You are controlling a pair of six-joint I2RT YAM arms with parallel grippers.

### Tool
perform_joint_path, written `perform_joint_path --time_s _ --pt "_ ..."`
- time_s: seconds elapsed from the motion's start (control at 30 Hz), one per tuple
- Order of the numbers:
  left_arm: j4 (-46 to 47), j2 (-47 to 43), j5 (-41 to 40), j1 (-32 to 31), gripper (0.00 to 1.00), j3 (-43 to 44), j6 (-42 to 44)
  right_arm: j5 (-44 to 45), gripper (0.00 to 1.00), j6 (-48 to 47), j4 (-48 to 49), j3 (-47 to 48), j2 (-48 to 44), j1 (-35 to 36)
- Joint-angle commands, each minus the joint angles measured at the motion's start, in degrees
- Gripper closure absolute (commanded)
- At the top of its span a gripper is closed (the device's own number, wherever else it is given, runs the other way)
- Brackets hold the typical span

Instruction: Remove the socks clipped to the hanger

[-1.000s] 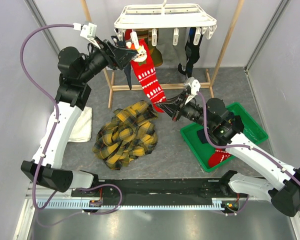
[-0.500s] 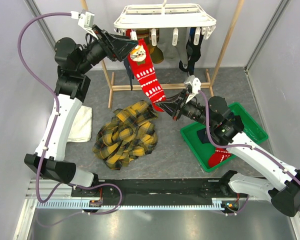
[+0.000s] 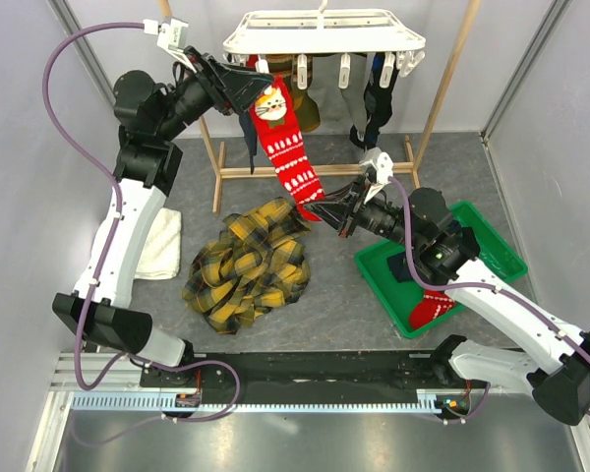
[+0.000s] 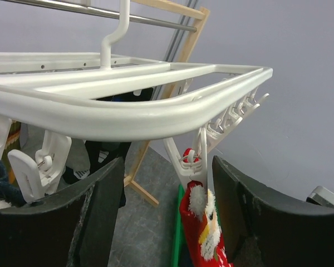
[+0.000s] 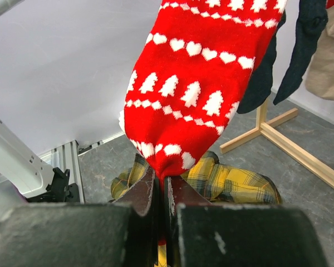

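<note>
**Item 1.** Long red knitted sock with white tree and heart bands. It is held by a white peg clip on the near rail of the white plastic slatted hanger, toward the rail's left end. The long axis is slanted. The cuff end is uppermost at the clip, and the toe end is lowest, drawn out from under the hanger toward the right arm. A cat face motif sits just below the cuff.

**Item 2.** Left tool. It is raised to the hanger's near rail at the red sock's clip. Its fingers are apart, one on either side of that clip. Contact with the clip cannot be told.

**Item 3.** Right tool. It is below and in front of the hanger, with its fingers together, clamped on the toe tip of the red sock.

**Item 4.** Other socks clipped to the hanger, all hanging lengthwise, straight down:
- navy sock, just left of the red sock
- tan sock, behind the red sock
- black socks, under the hanger's right half

**Item 5.** Wooden pole frame. Its uprights stand on either side of the hanger.

**Item 6.** Yellow-and-black plaid cloth. It lies crumpled on the grey tabletop, in front of the hanger.

**Item 7.** Green plastic tray. It sits in front of and to the right of the hanger, and a red-and-white sock lies in it.

**Item 8.** White towel. It lies in front of and to the left of the hanger.
</note>
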Motion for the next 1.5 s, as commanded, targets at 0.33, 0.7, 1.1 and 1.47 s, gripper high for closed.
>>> perform_joint_path --time_s 0.33,0.7,1.1,1.47 --pt "7.32 2.72 2.99 0.24 0.79 3.22 -7.26 -0.51 1.0 0.64 -0.47 1.8 -0.82 -0.02" --pt "6.01 2.9 3.42 0.24 0.98 2.35 -7.79 13.88 1.0 5.55 -13.46 2.67 -3.9 -0.02" --pt "7.94 -3.16 2.73 0.24 0.49 -9.24 -4.97 43.24 1.0 16.01 -53.55 7.25 -14.43 -0.11" --pt "8.99 -13.97 -5.43 0.24 0.32 -26.91 3.55 67.87 1.0 11.01 -65.07 9.19 -10.94 -3.26"
